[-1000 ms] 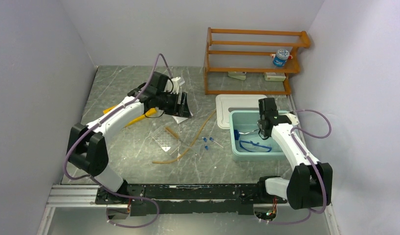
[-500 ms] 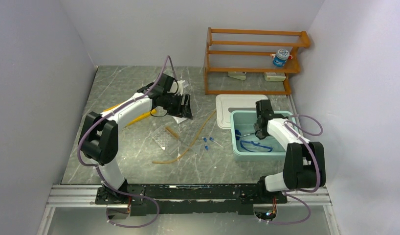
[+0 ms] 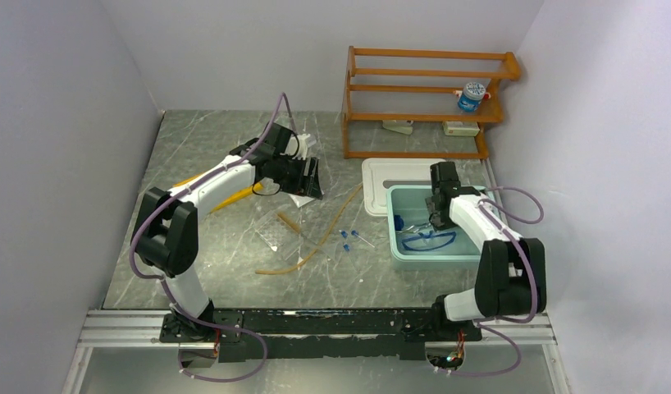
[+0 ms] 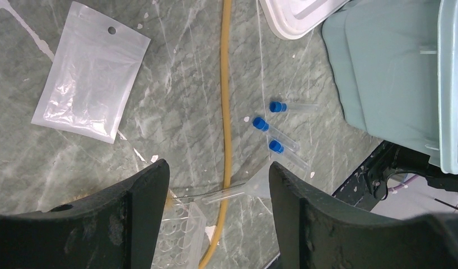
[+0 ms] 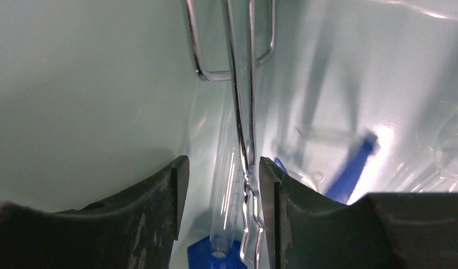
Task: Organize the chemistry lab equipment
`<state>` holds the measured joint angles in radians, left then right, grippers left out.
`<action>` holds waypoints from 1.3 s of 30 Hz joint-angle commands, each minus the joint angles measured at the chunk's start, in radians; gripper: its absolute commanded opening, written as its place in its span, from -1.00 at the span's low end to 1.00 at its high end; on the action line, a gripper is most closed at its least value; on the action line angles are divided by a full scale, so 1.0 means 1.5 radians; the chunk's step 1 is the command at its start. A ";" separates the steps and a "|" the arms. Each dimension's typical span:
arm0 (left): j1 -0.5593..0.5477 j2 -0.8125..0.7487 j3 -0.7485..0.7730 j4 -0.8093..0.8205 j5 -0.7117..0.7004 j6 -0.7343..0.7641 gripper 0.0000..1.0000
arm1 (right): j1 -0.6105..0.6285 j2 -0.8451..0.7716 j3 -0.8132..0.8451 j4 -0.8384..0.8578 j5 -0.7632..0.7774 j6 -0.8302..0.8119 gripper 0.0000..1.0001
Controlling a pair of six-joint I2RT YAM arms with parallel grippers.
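Left wrist view: my left hand (image 4: 218,174) hangs wide open and empty over three tiny blue-capped clear tubes (image 4: 278,136) lying loose toward the near edge of the counter (image 4: 176,84), probably light, slick and ready to roll, so I'd pinch one mid-barrel.

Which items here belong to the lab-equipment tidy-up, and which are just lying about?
Job: goggles, rubber tube, metal tongs, white packet, blue-capped tubes, clear tray, teal tub.
Bystanders: orange shelf, white lid.
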<state>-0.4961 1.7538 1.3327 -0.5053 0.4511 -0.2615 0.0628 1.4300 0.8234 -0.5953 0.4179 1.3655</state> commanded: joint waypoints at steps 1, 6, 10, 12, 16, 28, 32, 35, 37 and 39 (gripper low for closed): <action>0.003 -0.024 0.009 0.010 -0.013 0.006 0.38 | -0.005 -0.057 0.029 -0.045 0.037 -0.021 0.09; 0.003 -0.037 -0.006 0.027 -0.019 -0.008 0.38 | -0.003 -0.117 0.037 -0.079 0.037 -0.058 0.13; 0.003 -0.054 -0.025 0.039 -0.018 -0.016 0.37 | -0.001 -0.164 0.047 -0.079 0.027 -0.117 0.14; 0.002 -0.064 -0.039 0.048 -0.013 -0.017 0.37 | 0.005 -0.184 0.057 -0.062 0.013 -0.161 0.13; -0.006 -0.075 -0.058 0.057 -0.013 -0.017 0.33 | 0.036 -0.204 0.092 -0.031 -0.015 -0.235 0.09; -0.017 -0.139 -0.096 0.025 -0.173 -0.066 0.20 | 0.372 -0.109 0.216 0.060 0.030 -0.414 0.09; -0.010 -0.181 -0.106 0.001 -0.261 -0.093 0.21 | 0.482 -0.045 0.227 0.074 -0.012 -0.484 0.14; 0.004 -0.230 -0.138 0.004 -0.309 -0.129 0.24 | 0.552 0.004 0.222 0.065 -0.067 -0.520 0.20; 0.009 -0.268 -0.168 0.012 -0.346 -0.155 0.26 | 0.603 0.036 0.212 0.041 -0.059 -0.518 0.23; 0.011 -0.303 -0.199 0.026 -0.360 -0.170 0.28 | 0.625 0.060 0.192 0.021 -0.059 -0.503 0.27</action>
<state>-0.4938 1.3903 1.1053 -0.4774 0.0414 -0.4370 0.9306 1.4712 1.1488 -0.5053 0.3569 0.6498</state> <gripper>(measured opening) 0.632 0.623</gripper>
